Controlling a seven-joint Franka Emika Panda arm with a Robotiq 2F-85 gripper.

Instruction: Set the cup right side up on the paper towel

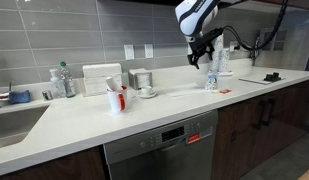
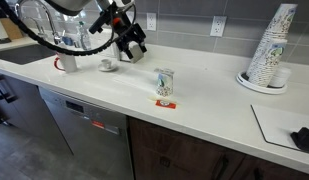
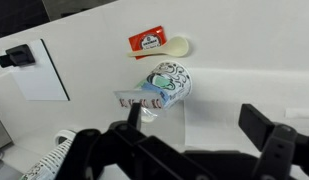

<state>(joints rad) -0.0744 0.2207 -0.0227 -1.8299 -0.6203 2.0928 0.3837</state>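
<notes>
A patterned paper cup point(image 2: 165, 82) stands on end on the white counter, also seen in an exterior view point(image 1: 211, 78). In the wrist view the cup point(image 3: 166, 85) sits at the left edge of a white paper towel point(image 3: 229, 95); I cannot tell which end is up. A red packet point(image 3: 147, 42) lies beside it. My gripper point(image 3: 194, 122) is open and empty, above the counter and apart from the cup. It hangs up and to the left of the cup in both exterior views point(image 1: 201, 52) point(image 2: 130, 46).
A tall stack of paper cups point(image 2: 272, 50) stands on a plate near the wall. A black object lies on a white sheet point(image 2: 302, 138). A red and white mug point(image 1: 116, 98), a cup on a saucer point(image 1: 146, 92) and a sink point(image 1: 14, 120) lie further along.
</notes>
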